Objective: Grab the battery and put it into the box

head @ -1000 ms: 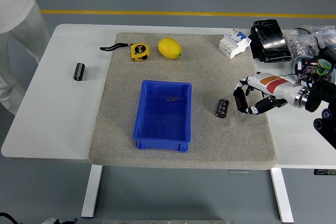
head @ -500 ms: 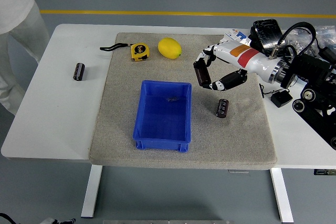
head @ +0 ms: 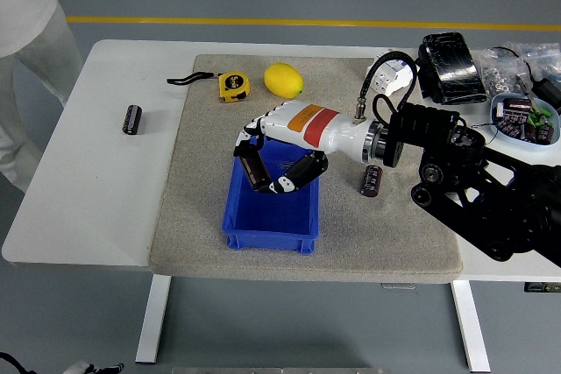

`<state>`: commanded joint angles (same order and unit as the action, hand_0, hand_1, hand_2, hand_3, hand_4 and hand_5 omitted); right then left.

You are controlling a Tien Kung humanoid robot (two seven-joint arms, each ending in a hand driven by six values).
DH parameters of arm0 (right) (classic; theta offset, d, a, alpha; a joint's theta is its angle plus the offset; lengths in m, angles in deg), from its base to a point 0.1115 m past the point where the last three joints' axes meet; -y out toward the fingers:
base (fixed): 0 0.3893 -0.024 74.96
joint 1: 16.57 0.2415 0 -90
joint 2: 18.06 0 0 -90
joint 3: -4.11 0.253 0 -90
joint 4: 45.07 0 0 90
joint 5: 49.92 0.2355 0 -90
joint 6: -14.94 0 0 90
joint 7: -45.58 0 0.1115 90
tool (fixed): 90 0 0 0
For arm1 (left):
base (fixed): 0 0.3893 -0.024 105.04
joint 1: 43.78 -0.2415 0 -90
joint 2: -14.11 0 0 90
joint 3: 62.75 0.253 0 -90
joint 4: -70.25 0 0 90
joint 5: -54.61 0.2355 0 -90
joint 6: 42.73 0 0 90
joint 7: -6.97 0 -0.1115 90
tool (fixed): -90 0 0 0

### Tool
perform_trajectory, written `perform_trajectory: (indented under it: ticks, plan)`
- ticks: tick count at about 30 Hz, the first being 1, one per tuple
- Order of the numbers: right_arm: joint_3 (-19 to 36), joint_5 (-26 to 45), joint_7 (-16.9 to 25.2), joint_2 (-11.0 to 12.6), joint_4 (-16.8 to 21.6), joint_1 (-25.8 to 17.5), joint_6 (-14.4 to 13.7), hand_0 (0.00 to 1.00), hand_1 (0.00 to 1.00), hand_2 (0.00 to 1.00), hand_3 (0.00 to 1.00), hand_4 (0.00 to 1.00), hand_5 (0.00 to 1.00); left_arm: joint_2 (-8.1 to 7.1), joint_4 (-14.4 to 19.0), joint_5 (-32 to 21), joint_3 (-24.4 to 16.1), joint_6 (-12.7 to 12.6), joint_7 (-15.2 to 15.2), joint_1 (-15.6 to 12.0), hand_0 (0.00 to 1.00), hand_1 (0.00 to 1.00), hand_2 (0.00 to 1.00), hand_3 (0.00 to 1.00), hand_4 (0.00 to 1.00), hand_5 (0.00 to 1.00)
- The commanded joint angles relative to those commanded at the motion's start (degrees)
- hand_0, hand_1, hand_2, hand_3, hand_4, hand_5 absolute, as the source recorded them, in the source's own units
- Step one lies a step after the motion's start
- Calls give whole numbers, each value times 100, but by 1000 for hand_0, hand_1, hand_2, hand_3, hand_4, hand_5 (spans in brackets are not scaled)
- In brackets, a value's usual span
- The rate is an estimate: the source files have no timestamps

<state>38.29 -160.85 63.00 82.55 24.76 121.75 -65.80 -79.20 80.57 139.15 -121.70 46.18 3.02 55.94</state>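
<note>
My right hand (head: 263, 172) hangs over the left half of the blue box (head: 267, 236) on the grey mat. Its fingers are curled around a dark cylindrical battery (head: 255, 166), held well above the box's floor. A second battery (head: 372, 179) lies on the mat right of the box, under my forearm. A third battery (head: 131, 118) lies on the bare white table at the far left. The left arm is almost out of sight.
At the mat's back lie a yellow tape measure (head: 232, 85) and a lemon (head: 283, 80). A white breaker (head: 392, 76), a black package (head: 451, 66) and a bowl of batteries (head: 523, 116) sit back right. A person in white (head: 22, 6) stands top left.
My right hand has swept from the mat's right edge leftward, past the lying battery, to above the blue box, carrying the battery with it. The other batteries have not moved.
</note>
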Motion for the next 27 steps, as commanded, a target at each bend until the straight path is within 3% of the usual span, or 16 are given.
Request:
perform_trajectory:
  ticks: [4, 5, 7, 16, 17, 22, 23, 27]
  plan:
    - [24, -267, 148, -4, -115, 4, 38, 745, 756, 915, 998, 998, 207, -6, 0, -19, 34, -3, -3, 7, 653, 646, 732, 759, 699, 733]
    - [58, -316, 157, 15, -135, -2, 56, 789, 796, 970, 998, 998, 139, -6, 0, -28, 43, -3, -4, 12, 653, 641, 728, 758, 700, 732]
    - [140, -370, 157, 51, -171, -16, 85, 789, 796, 970, 998, 998, 139, -10, 0, -36, 55, -1, -6, 17, 653, 641, 728, 758, 700, 732]
    - [937, -746, 56, 124, -377, -204, 316, 790, 793, 963, 998, 998, 141, -19, 0, -16, 52, 10, -17, -28, 654, 638, 726, 757, 701, 732]
    - [1077, -861, 44, 122, -437, -230, 340, 700, 723, 861, 995, 998, 158, -16, 0, -9, 49, 12, -20, -31, 653, 637, 724, 756, 702, 734]
    - [1541, -1012, 30, 157, -625, -411, 313, 700, 723, 861, 995, 998, 158, -11, 0, 11, 48, 22, -27, -44, 653, 637, 724, 756, 702, 734]
    - [1660, -1057, 9, 143, -687, -494, 312, 650, 698, 805, 876, 998, 159, -13, 0, 24, 34, 25, -23, -46, 653, 636, 725, 755, 702, 732]
    - [2106, -1296, 65, 51, -814, -831, 326, 650, 698, 805, 876, 998, 159, -4, 0, 58, -24, 12, -17, -43, 653, 636, 725, 755, 702, 732]
